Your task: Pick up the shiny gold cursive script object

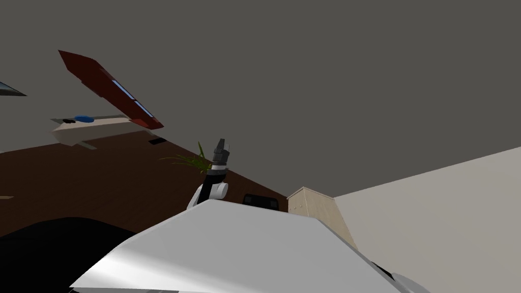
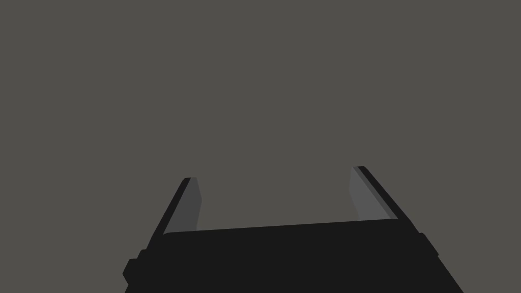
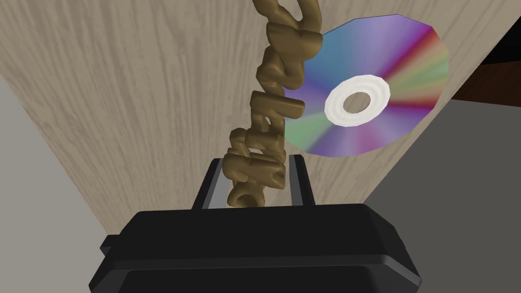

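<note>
The gold cursive script object [image 3: 269, 117] is clamped between the two fingers [image 3: 297, 175] of the right gripper [image 3: 257, 163], which press on its sides near one end. That end drops behind the gripper's dark body and is hidden. The far end is cut off by the picture's edge. The joined letters are seen edge-on and cannot be read as a word. No brand or label shows on it.

The script extends away from the gripper over a light wood-grain top [image 3: 127, 101]. Whether it rests on this top or is held clear of it cannot be determined.

A rainbow-sheen disc [image 3: 402, 66] with a white hub lies flat on the top, close to one edge of it. The script crosses the disc's rim in this view; contact between them cannot be confirmed. The disc carries no writing.

The left gripper [image 2: 275, 173] is raised ahead of the torso, fingers apart with nothing between them.
</note>
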Robot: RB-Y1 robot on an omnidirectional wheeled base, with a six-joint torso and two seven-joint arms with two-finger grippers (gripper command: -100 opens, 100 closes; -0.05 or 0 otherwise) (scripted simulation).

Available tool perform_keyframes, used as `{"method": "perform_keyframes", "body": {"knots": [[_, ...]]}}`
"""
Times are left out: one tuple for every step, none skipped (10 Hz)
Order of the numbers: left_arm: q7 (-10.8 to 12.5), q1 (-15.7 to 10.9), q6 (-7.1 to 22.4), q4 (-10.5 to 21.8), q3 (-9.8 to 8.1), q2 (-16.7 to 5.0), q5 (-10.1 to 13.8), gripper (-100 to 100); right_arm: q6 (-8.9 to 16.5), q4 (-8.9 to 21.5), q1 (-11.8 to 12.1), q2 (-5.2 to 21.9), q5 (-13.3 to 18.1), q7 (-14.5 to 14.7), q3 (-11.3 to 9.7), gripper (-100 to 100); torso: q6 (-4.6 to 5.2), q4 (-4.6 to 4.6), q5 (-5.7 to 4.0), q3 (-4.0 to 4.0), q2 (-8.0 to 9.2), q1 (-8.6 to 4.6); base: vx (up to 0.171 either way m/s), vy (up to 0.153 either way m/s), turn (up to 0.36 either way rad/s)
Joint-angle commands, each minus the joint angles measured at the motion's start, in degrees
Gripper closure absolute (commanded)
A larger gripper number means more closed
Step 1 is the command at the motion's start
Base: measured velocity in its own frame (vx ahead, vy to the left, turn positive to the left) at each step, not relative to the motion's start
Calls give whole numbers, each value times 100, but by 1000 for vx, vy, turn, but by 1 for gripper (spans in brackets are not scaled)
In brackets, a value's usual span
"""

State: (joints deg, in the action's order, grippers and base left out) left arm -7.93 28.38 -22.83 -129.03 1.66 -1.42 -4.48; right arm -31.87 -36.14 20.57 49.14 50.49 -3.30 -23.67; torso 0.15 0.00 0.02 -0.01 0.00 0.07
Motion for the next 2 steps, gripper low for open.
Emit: {"method": "perform_keyframes", "body": {"knots": [[0,0,0,0,0,0,0,0,0,0,0,0,0,0,0,100,0,0,0,0,0,0,-3,42,-17],[0,0,0,0,0,0,0,0,-16,-3,7,10,1,-3,4,0,-3,1,-4,-1,-2,-14,-1,9,-1]]}}
